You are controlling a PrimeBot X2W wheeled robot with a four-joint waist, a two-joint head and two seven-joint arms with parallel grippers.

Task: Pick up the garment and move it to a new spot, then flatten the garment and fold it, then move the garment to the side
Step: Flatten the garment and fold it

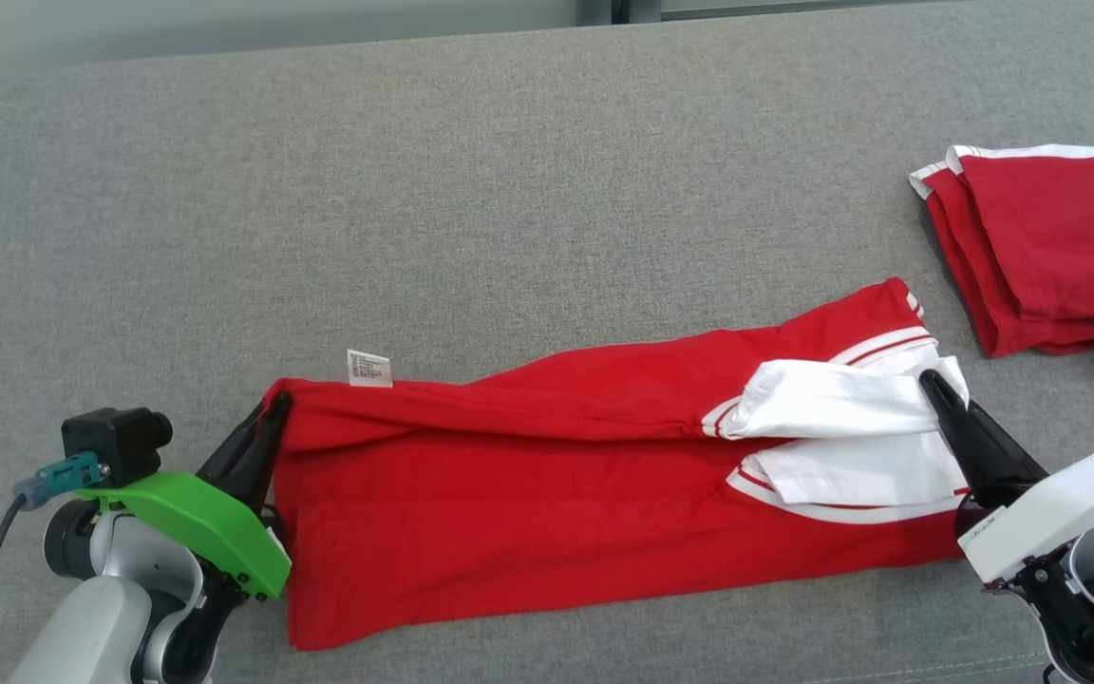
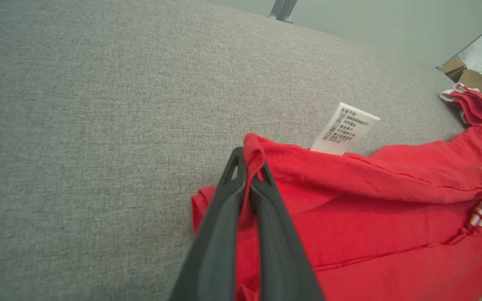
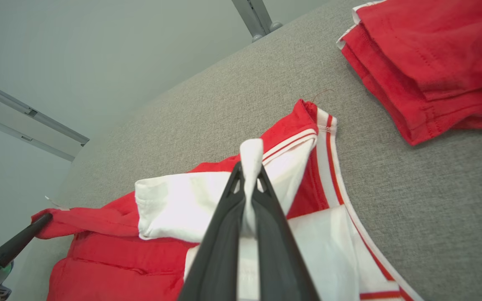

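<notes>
My left pincer (image 1: 273, 407) and right pincer (image 1: 932, 382) each clamped an end fold of the garment (image 1: 528, 503), which I judged light, limp and best gripped at its edges.

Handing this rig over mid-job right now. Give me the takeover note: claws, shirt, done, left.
Left claw: shut on the left-end corner of the red shirt.
Right claw: shut on the white sleeve at the other end.
Shirt lies stretched along the grey table; a folded red pile sits apart, far right.
Done: shirt laid out, apparently folded once lengthwise.
Left: finish folding, move it aside.
</notes>
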